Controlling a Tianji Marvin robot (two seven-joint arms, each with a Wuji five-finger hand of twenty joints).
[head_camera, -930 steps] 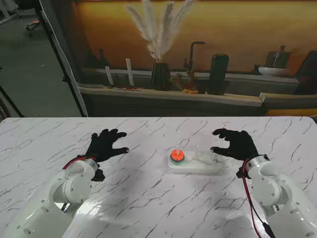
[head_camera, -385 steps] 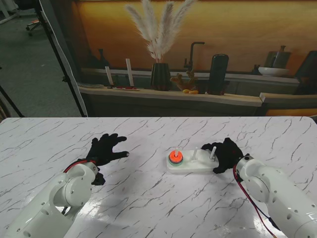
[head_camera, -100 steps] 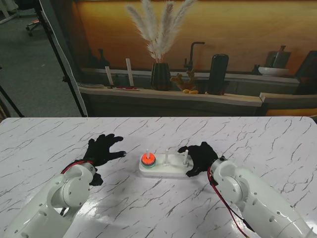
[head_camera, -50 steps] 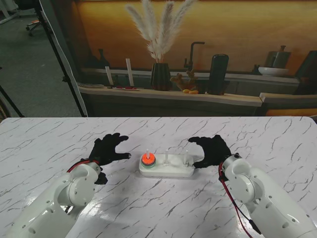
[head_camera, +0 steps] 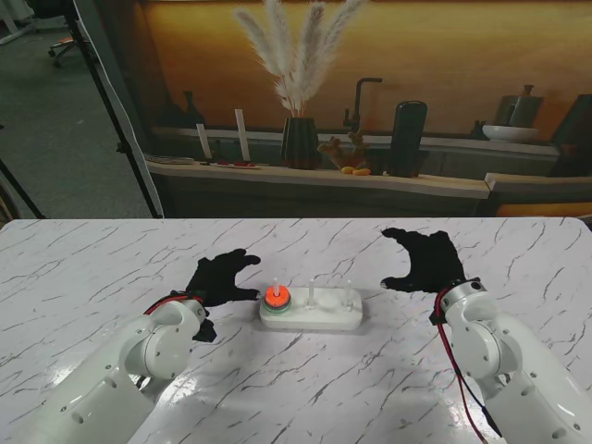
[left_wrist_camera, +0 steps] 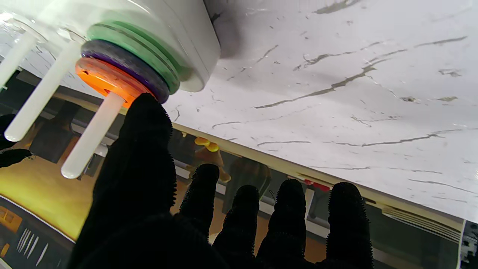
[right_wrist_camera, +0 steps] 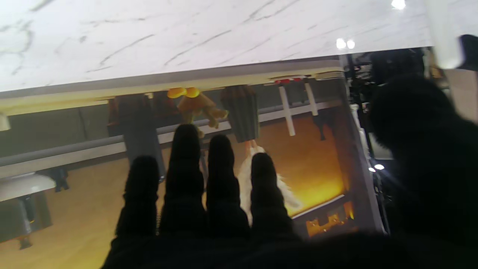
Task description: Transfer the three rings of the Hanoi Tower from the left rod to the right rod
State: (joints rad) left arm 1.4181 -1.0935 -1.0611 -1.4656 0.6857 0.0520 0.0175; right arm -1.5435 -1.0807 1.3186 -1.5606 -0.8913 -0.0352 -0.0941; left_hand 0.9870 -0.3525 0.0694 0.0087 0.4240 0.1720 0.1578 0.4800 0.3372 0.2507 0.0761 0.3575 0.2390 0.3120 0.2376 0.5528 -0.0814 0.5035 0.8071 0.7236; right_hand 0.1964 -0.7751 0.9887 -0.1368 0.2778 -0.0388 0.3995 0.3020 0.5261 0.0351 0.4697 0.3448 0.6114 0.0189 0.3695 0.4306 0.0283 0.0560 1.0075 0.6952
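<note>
Sitting near the middle of the marble table point(head_camera: 83, 250), the white Hanoi base point(head_camera: 312, 315) is the landmark; everything else is placed off it. Three rods stand upright on it. Left rod point(head_camera: 276, 286) carries all three rings: orange ring point(head_camera: 277, 295) on top, purple ring point(left_wrist_camera: 123, 67) under it, green ring point(left_wrist_camera: 149, 48) at the bottom against the base. Middle rod point(head_camera: 312, 295) and right rod point(head_camera: 348, 296) are bare.

Left hand point(head_camera: 222, 277), black glove, sits just beside the base's left end, fingers spread, nothing gripped. In the left wrist view the thumb tip point(left_wrist_camera: 147, 112) is right at the rim of the orange/purple rings; contact can't be told for sure, looks touching or nearly so. Other four fingers point(left_wrist_camera: 291, 209) stick out apart, clear of the stack.

Right hand point(head_camera: 421, 260) is off the base's right end, a bit farther from me than the base & apart from it, raised, fingers curled loosely but separate, holding nothing. Right wrist view shows four fingers point(right_wrist_camera: 220, 168) splayed w/ no object between them; one white rod tip point(right_wrist_camera: 444, 41) shows blurred at the edge.

Beyond the table, far side of the base: counter w/ dark vase point(head_camera: 299, 141) of pampas grass point(head_camera: 294, 46).
</note>
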